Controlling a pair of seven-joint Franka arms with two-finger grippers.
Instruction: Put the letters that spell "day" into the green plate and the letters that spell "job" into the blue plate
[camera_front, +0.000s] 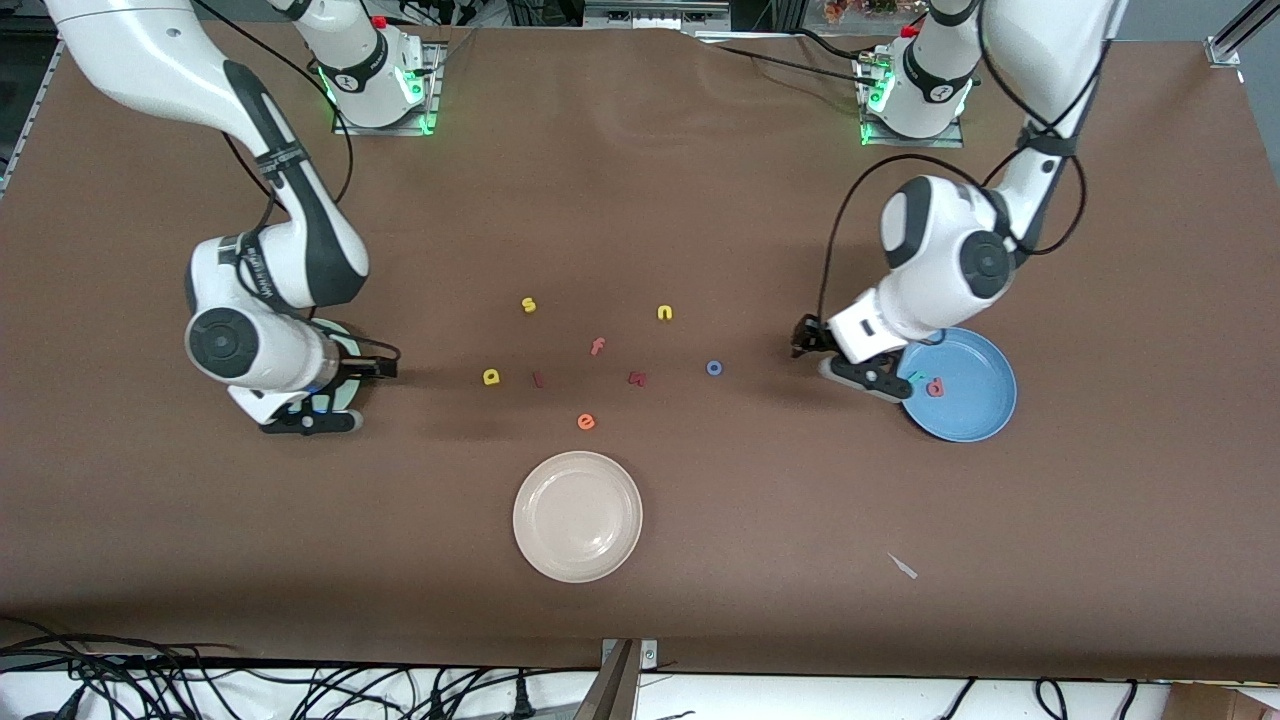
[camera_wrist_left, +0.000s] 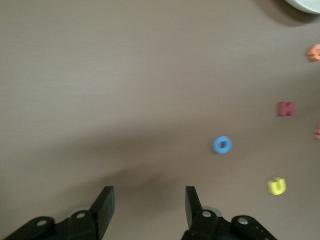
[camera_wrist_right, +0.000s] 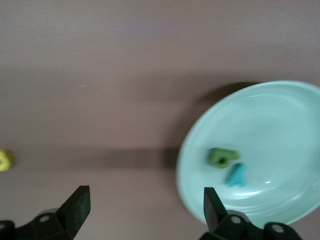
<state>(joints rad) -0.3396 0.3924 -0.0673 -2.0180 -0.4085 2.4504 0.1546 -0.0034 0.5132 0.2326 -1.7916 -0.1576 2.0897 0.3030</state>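
the round pale mint-green plate (camera_wrist_right: 260, 150) sat at the right arm's end of the table, mostly hidden under that arm in the front view. it already held the dark green stem-and-bowl letter (camera_wrist_right: 222, 157) and the teal "y" (camera_wrist_right: 236, 175), lying just beside each other. the right gripper (camera_wrist_right: 145, 205) hung over the bare table at the plate's edge, jaws spread wide and holding nothing, which suited a letter just dropped off. the yellow rounded "a" (camera_front: 491, 377) was not yet in; it lay on the brown table (camera_front: 640, 560) toward the middle, so "day" looked one letter short.

the round medium-blue plate (camera_front: 975, 405) sat at the left arm's end and held the pinkish-red stem-and-bowl letter (camera_front: 936, 387) with the teal hooked "j" (camera_front: 915, 378) near it. the left gripper (camera_wrist_left: 147, 207) hovered over the table beside that plate, jaws parted about halfway and empty. the small blue ring "o" (camera_front: 714, 368) lay on the table near it, probably the left arm's next pick.
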